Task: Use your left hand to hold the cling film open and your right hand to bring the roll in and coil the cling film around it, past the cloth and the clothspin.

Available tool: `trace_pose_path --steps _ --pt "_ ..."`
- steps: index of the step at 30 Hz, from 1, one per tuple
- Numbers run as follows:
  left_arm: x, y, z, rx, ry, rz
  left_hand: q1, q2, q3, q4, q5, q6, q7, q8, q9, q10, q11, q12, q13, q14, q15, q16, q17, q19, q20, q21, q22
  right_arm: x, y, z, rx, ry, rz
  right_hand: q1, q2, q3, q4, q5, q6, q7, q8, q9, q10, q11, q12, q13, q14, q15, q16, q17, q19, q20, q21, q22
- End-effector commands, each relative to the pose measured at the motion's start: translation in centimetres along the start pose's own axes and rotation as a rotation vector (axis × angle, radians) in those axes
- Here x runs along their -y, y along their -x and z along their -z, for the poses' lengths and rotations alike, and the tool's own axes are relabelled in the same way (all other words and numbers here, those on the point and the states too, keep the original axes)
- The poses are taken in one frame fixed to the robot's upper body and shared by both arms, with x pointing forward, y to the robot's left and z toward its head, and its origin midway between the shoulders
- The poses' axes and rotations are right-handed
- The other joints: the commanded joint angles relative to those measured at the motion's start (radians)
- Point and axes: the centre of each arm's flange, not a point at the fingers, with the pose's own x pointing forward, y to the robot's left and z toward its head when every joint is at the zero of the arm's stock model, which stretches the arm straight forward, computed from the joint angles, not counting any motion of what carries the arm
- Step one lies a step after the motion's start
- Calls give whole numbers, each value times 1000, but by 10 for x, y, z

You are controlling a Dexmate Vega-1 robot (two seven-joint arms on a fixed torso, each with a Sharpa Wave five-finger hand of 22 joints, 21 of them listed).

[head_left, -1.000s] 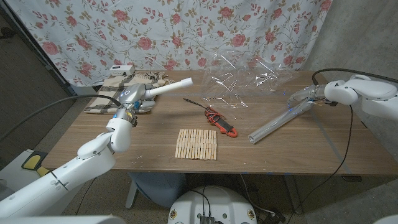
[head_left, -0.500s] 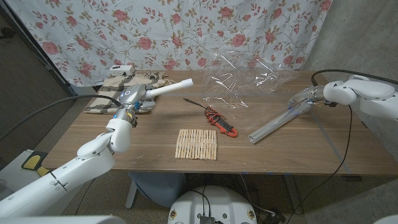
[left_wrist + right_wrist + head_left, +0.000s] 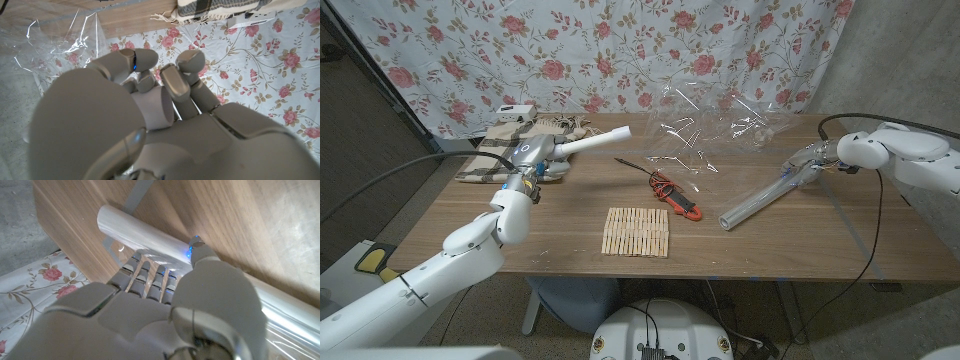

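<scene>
My left hand (image 3: 533, 154) grips a white tube (image 3: 592, 143) that points toward the table's middle; the tube (image 3: 152, 107) shows between its curled fingers in the left wrist view. A crumpled sheet of clear cling film (image 3: 712, 125) stands at the back middle, and the same cling film (image 3: 50, 45) appears beyond my left hand. My right hand (image 3: 835, 152) is at the upper end of the long shiny roll (image 3: 765, 195), which lies on the table. Its fingers are still open at the roll (image 3: 140, 230). A plaid cloth (image 3: 520, 140) lies behind my left hand. A row of wooden clothespins (image 3: 637, 232) lies at front centre.
A red and black tool with leads (image 3: 677, 196) lies between the clothespins and the film. A small white box (image 3: 513, 112) sits on the cloth's far edge. A floral curtain (image 3: 570, 50) hangs behind the wooden table (image 3: 800, 250).
My right hand has shifted slightly to the left; the roll stays still on the table. The left hand has not moved.
</scene>
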Motion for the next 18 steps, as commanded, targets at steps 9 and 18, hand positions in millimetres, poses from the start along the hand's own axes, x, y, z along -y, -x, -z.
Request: trace_pose_path --steps 9,18 --pt "3 -2 -2 1 -2 10 -8 0 6 0 4 -1 1 253 92 57 -3 204 120 -3 2 6 1 0 1 3 5 -13 -10 6 -10 -76 -43 8 -12 46 -1 -23 -44 3 33 49 65 -4 43 41 71 -130 -12 12 168 44 24 6" --pt "2 -4 -3 1 -7 15 -7 -1 5 -1 4 -2 1 253 92 56 -3 204 120 -4 1 6 1 1 1 -1 -6 -18 -13 12 -17 -74 -42 -30 -25 37 14 -45 85 -22 99 62 103 -5 63 55 71 -138 -17 28 149 11 -7 5"
